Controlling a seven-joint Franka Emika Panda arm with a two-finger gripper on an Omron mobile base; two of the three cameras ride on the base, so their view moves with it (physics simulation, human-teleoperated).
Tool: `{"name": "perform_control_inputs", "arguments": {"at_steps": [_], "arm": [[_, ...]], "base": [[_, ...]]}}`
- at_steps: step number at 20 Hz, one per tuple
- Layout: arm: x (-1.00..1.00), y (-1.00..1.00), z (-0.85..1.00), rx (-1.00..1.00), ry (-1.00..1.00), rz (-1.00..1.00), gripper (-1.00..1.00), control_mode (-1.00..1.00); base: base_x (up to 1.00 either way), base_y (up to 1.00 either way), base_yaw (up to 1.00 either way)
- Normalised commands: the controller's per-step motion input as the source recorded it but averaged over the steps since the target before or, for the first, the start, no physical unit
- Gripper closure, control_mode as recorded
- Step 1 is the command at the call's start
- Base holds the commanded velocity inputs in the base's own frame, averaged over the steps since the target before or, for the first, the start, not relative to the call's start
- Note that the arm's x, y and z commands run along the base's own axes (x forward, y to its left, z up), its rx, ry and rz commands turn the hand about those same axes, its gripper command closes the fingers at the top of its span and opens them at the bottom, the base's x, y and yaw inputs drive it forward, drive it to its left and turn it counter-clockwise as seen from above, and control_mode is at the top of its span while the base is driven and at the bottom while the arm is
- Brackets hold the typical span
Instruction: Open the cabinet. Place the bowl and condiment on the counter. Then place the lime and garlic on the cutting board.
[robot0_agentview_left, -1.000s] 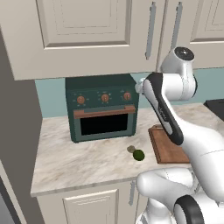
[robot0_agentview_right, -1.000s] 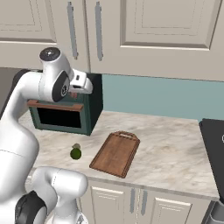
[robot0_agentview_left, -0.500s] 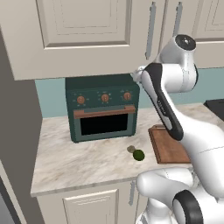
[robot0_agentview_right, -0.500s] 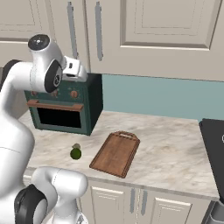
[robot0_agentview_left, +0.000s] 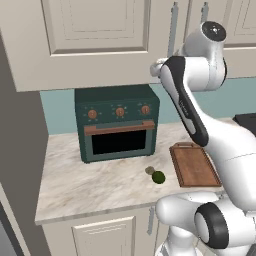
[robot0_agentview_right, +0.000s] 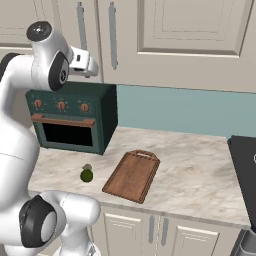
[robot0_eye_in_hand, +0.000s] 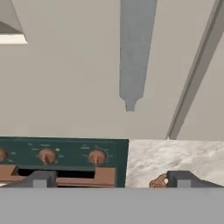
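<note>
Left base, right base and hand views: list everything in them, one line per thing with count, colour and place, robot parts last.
cabinet: one, cream, on the wall above the counter, doors closed, long grey bar handles.
toaster oven: one, dark green with copper knobs and handle, at the back of the counter under the cabinet.
counter: one, beige marble-look, below the cabinet.
cutting board: one, brown wood, flat on the counter beside the oven, nothing on it.
lime: one, dark green, on the counter between oven and board.
garlic: one, tan-grey, right beside the lime.
lower cabinet doors: cream, under the counter.
end effector: one, dark fingertips, open, raised before the cabinet door's bar handle, holding nothing.
</note>
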Motion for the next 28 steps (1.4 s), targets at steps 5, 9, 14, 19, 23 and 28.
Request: {"name": "perform_control_inputs", "arguments": {"at_steps": [5,9,14,19,23,28], "arm": [[0.23,0.00,0.21,0.00,-0.25,0.00,-1.00,-1.00],[0.24,0.00,0.24,0.00,-0.20,0.00,-1.00,-1.00],[0.24,0.00,0.24,0.00,-0.12,0.00,-1.00,-1.00],[0.34,0.05,0.12,0.00,-0.03,0.00,-1.00,-1.00],[0.42,0.05,0.01,0.00,0.00,0.00,-1.00,-1.00],[0.43,0.01,0.00,-0.01,-0.03,0.00,-1.00,-1.00]], "base": [[0.00,0.00,0.00],[0.00,0.00,0.00],[0.00,0.00,0.00],[0.00,0.00,0.00],[0.00,0.00,0.00],[0.00,0.00,0.00]]}}
